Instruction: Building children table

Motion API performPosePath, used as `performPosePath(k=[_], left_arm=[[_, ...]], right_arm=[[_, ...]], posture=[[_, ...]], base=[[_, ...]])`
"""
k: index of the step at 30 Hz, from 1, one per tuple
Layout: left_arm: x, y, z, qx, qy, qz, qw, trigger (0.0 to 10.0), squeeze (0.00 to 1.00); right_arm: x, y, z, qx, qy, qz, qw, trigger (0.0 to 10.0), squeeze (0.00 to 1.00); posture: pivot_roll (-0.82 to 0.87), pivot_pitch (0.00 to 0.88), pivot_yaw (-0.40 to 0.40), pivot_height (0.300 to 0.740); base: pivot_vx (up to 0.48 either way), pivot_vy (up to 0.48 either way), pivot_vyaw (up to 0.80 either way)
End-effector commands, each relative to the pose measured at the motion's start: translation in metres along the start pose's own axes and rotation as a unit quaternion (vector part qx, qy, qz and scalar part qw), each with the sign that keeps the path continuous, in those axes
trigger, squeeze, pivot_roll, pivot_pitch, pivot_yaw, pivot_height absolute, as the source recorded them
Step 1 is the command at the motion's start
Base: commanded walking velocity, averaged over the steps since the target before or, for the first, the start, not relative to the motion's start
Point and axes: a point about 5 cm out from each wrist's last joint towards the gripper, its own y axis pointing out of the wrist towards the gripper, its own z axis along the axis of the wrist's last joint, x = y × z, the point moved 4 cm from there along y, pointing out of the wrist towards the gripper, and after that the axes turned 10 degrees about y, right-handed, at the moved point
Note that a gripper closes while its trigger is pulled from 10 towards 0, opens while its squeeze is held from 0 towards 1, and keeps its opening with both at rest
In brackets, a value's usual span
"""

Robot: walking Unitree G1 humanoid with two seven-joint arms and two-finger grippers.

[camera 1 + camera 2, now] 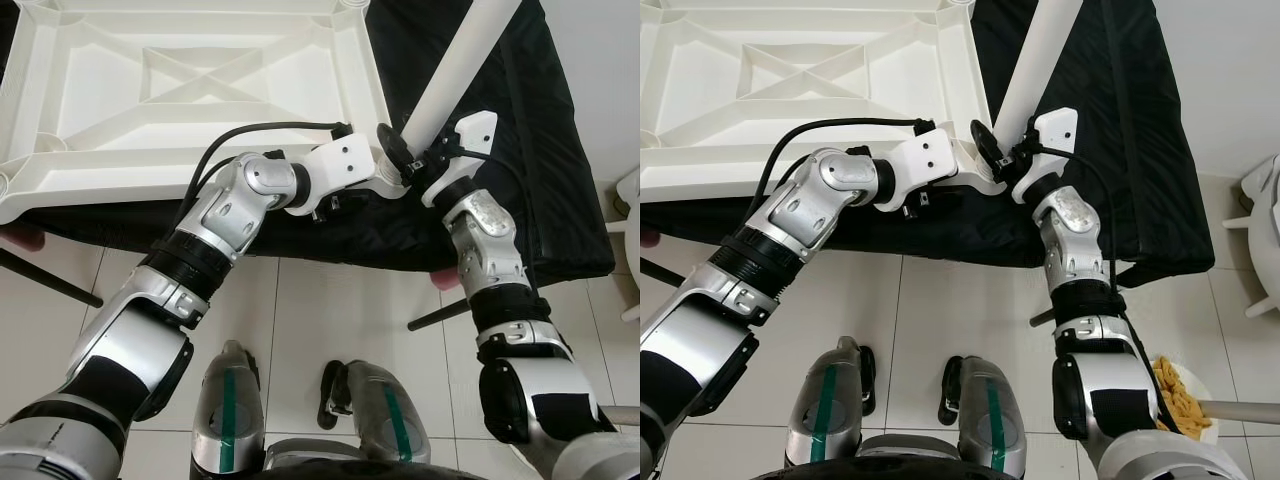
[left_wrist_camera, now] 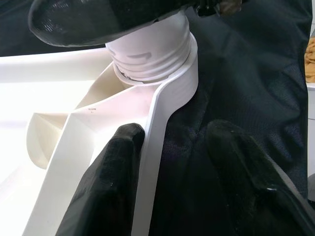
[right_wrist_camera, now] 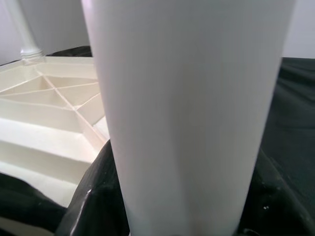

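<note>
Upside-down white tabletop (image 1: 190, 90) on a black cloth (image 1: 540, 180), ribbed underside up. White table leg (image 1: 455, 75) standing threaded in the near-right corner socket (image 2: 162, 64), pinched between the right gripper (image 1: 400, 155) fingers. Left gripper (image 2: 172, 162) spread astride the tabletop's rim beside that socket. Bowl (image 1: 1185, 400) of yellow cloth on the floor.

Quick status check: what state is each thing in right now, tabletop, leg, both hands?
tabletop: upside down on the black cloth, ribs facing up.
table leg: threaded end seated in the near right corner socket, leaning slightly.
left hand: open, fingers straddling the tabletop rim beside that socket.
right hand: shut on the leg near its base.
</note>
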Motion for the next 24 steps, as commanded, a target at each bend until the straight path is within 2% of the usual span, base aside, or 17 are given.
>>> performPosePath(k=[1, 4, 5, 14, 17, 24], left_arm=[[0.011, 0.003, 0.002, 0.006, 0.003, -0.04, 0.999, 10.0, 0.0], [0.012, 0.004, 0.002, 0.006, 0.003, -0.04, 0.999, 10.0, 0.0], [0.012, 0.004, 0.002, 0.007, 0.002, -0.04, 0.999, 10.0, 0.0], [0.012, 0.004, 0.003, 0.008, 0.0, -0.037, 0.999, 10.0, 0.0], [0.012, 0.004, 0.003, 0.009, -0.003, -0.036, 0.999, 10.0, 0.0], [0.013, 0.005, 0.004, 0.011, -0.005, -0.037, 0.999, 10.0, 0.0]], right_arm=[[0.012, -0.008, -0.008, -0.008, 0.021, -0.054, 0.998, 10.0, 0.0], [0.011, -0.008, -0.009, -0.006, 0.022, -0.073, 0.997, 10.0, 0.0], [0.01, -0.009, -0.009, 0.001, 0.021, -0.111, 0.994, 10.0, 0.0], [0.001, -0.012, -0.014, 0.009, 0.029, -0.166, 0.986, 10.0, 0.0], [0.001, -0.012, -0.013, 0.026, 0.021, -0.241, 0.97, 10.0, 0.0], [0.002, -0.013, -0.008, 0.035, 0.015, -0.261, 0.965, 10.0, 0.0]], posture=[[0.03, 0.026, -0.054, 0.74], [0.03, 0.027, -0.057, 0.74], [0.03, 0.029, -0.061, 0.74], [0.03, 0.036, -0.068, 0.74], [0.03, 0.045, -0.07, 0.74], [0.03, 0.051, -0.07, 0.74]], base=[[0.0, 0.0, 0.0], [0.0, 0.0, 0.0], [0.0, 0.0, 0.0], [0.0, 0.0, 0.0], [0.0, 0.0, 0.0], [0.0, 0.0, 0.0]])
